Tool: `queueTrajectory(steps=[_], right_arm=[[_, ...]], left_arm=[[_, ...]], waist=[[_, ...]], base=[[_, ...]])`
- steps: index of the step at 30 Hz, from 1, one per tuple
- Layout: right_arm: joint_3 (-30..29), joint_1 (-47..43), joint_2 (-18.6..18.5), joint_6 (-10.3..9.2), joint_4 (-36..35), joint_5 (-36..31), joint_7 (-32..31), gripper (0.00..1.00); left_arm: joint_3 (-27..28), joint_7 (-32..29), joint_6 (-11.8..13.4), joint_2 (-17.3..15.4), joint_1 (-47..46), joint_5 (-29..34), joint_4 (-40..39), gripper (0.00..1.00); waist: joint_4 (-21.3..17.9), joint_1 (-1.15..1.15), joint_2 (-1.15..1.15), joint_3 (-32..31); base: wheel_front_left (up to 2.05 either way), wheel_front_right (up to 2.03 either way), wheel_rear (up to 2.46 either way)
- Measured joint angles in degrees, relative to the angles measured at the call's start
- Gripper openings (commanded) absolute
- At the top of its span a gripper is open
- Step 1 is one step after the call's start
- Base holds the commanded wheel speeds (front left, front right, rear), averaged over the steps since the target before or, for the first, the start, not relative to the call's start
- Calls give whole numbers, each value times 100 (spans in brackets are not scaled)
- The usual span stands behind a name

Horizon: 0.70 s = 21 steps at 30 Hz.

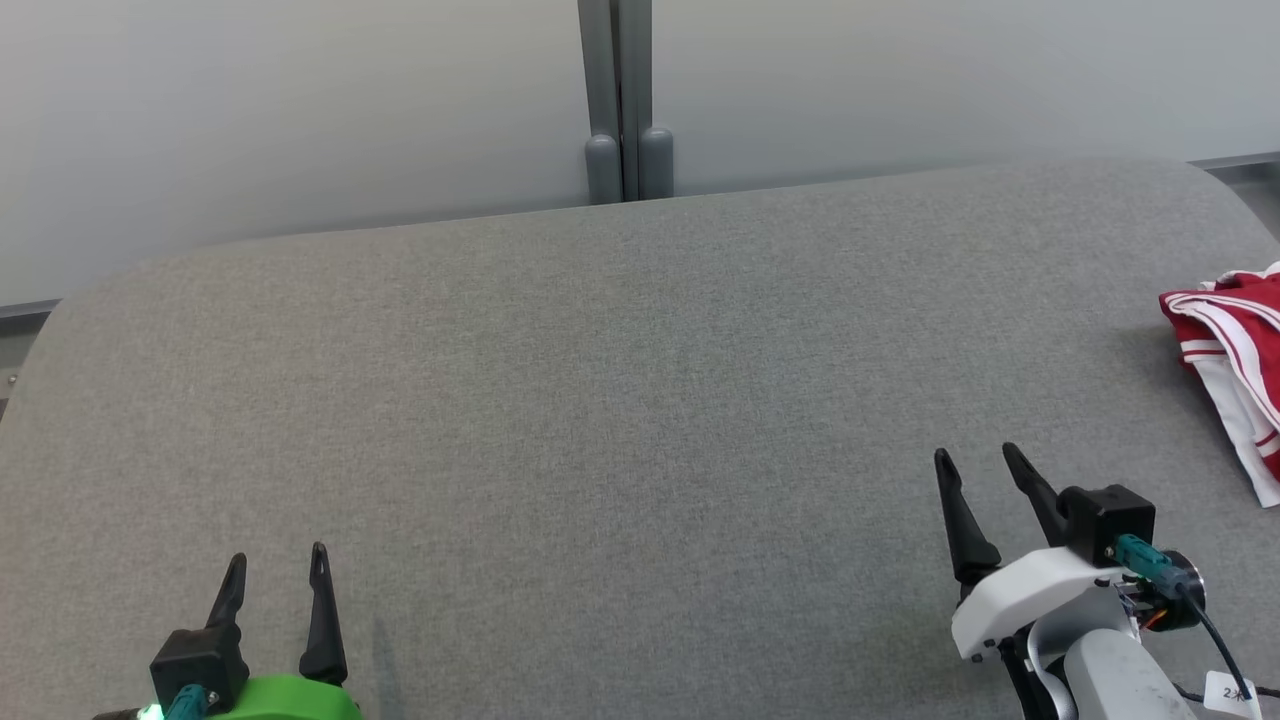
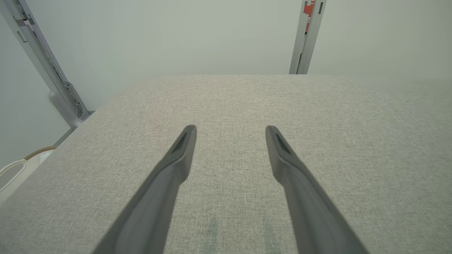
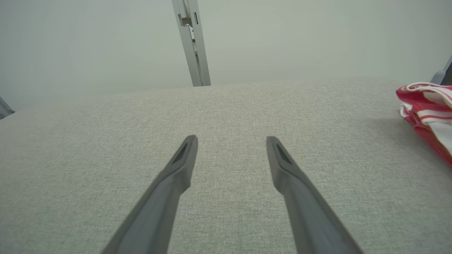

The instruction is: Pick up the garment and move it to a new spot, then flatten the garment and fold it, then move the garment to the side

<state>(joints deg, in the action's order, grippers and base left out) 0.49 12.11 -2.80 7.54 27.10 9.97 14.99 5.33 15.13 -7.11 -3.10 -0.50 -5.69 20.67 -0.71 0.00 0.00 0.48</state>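
The garment (image 1: 1235,350), red with white stripes and a white part, lies folded at the far right edge of the grey table (image 1: 600,400); the right wrist view shows it as the garment (image 3: 429,113) at the right border. My right gripper (image 1: 978,460) stands open at the lower right, to the left of and nearer than the garment, with nothing between its fingers. Its open jaws appear as the right gripper (image 3: 231,141) over bare cloth. At the lower left, my left gripper (image 1: 277,565) is open and empty, also seen as the left gripper (image 2: 230,130).
A grey post (image 1: 620,100) stands behind the table's far edge against a pale wall. The table has rounded far corners. In the left wrist view a slanted metal rail (image 2: 46,67) and a white object (image 2: 17,169) lie beyond the table's left side.
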Motion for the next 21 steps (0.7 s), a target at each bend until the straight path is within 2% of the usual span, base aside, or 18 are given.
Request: queueTrajectory(steps=[9,10,15,21], right_arm=[[-10,-221,-1,0,-14,108,0,100],[-10,-221,0,0,-14,109,0,0],[-3,-370,51,0,197,129,-34,0],[-83,-398,56,0,163,737,-241,0]], left_arm=[[-64,1,-16,14,222,-48,20,100],[-83,0,-16,15,226,-70,40,0],[-98,-13,-16,73,251,-91,276,0],[-42,-243,-16,78,246,-736,298,0]], waist=[[43,0,0,-129],[48,0,0,-134],[48,0,0,-135],[49,0,0,-131]], base=[[0,0,0],[0,0,0],[0,0,0],[0,0,0]])
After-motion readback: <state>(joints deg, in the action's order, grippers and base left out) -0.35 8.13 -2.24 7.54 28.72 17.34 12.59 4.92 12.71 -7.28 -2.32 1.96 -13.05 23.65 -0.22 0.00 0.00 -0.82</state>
